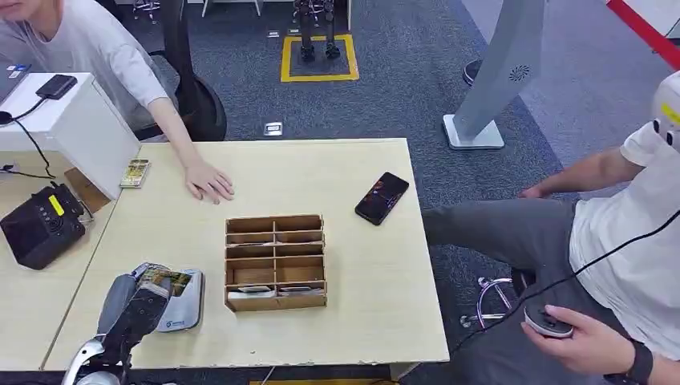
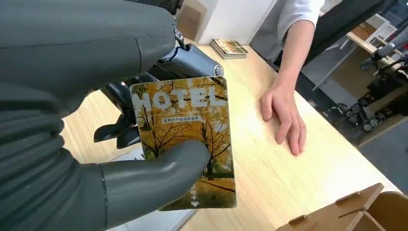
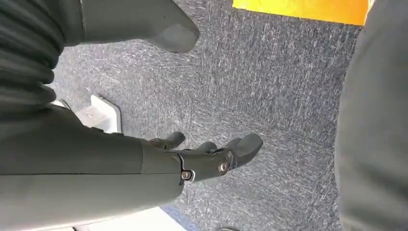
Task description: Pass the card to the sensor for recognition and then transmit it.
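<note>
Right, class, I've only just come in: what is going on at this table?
The robot's left hand holds a hotel key card between thumb and fingers, above a white card reader at the near edge of the table. Its right hand hangs open over the carpet. A person rests a hand flat on the table, beyond a wooden sorting box. A black phone lies to the right.
</note>
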Available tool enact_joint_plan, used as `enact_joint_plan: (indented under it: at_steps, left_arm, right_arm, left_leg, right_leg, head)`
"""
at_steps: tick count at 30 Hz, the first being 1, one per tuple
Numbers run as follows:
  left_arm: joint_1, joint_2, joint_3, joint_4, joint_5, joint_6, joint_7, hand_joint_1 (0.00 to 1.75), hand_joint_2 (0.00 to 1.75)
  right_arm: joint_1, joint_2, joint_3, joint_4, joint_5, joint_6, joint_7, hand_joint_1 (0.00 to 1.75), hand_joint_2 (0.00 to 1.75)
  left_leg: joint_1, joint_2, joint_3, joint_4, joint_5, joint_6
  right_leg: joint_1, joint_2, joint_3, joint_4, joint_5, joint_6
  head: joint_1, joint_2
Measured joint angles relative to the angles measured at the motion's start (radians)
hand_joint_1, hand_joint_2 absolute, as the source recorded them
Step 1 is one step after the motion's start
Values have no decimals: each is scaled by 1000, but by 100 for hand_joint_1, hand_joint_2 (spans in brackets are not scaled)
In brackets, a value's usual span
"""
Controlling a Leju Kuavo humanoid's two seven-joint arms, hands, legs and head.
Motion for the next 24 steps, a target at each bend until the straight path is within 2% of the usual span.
enact_joint_plan:
  at_steps: [9, 16, 24]
  left_arm:
    - [-54, -33, -6, 36, 15, 21, 19, 175, 175]
    - [-57, -37, -7, 93, -41, 91, 31, 175, 175]
    - [-56, -37, -7, 132, -56, 109, 31, 175, 175]
  right_arm:
    - [-1, 3, 0, 0, 12, 0, -2, 0, 175]
    - [-2, 5, 0, 0, 23, 2, 1, 0, 175]
    - [-2, 6, -1, 0, 30, 2, -2, 0, 175]
  left_leg:
    - [0, 0, 0, 0, 0, 0]
    - [0, 0, 0, 0, 0, 0]
    - [0, 0, 0, 0, 0, 0]
  right_leg:
    - [0, -1, 0, 0, 0, 0]
    - [0, 0, 0, 0, 0, 0]
    - [0, 0, 0, 0, 0, 0]
  head:
    - [0, 0]
    - [0, 0]
    - [0, 0]
